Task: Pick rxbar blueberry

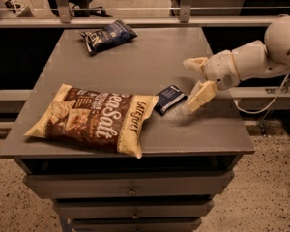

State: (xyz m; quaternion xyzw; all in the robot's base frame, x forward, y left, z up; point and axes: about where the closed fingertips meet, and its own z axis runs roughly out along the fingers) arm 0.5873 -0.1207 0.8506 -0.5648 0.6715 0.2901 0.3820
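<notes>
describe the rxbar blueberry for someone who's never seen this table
On the grey table, find the big brown-and-cream chip bag. Just off its right end, left of the open gripper, lies the rxbar blueberry: small, flat, navy, unlike the larger blue bag at the back.

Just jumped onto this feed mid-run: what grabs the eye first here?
The big brown-and-cream sea salt chip bag dominates the front left of the grey table. Just right of it lies the small navy rxbar blueberry, with the white arm's gripper open close on the bar's right side. A dark blue snack bag sits near the table's far edge.
</notes>
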